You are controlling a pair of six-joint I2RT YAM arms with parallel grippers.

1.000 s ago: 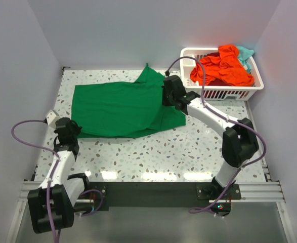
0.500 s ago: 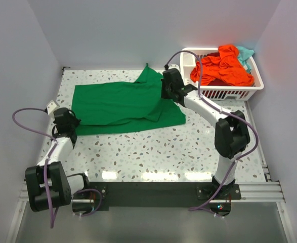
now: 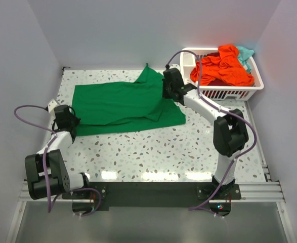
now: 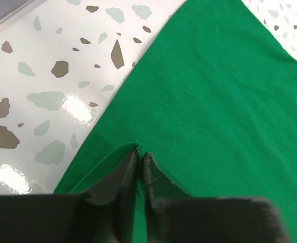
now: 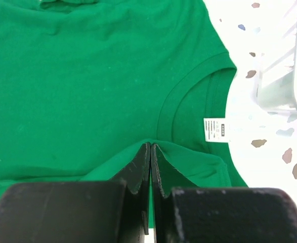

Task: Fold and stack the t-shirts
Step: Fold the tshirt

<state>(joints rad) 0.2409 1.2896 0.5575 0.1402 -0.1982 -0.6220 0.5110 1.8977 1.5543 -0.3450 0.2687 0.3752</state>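
A bright green t-shirt (image 3: 120, 104) lies spread across the far half of the table, partly folded over itself. My left gripper (image 3: 70, 117) is just opening at its left hem edge; the left wrist view shows the fabric (image 4: 214, 91) between the barely parted fingers (image 4: 119, 177). My right gripper (image 3: 169, 91) is shut on the shirt near the collar; the right wrist view shows the fold (image 5: 188, 157) between the fingers and the white neck label (image 5: 216, 129). An orange-red shirt (image 3: 221, 66) and a teal one (image 3: 246, 53) lie in the basket.
The white slotted basket (image 3: 229, 93) stands at the back right corner, right beside my right arm. Its edge also shows in the right wrist view (image 5: 285, 86). Walls close in the table on the left, back and right.
The right gripper moved slightly toward the back of the table. The left gripper moved up along the left hem. Little has moved in the last half second.
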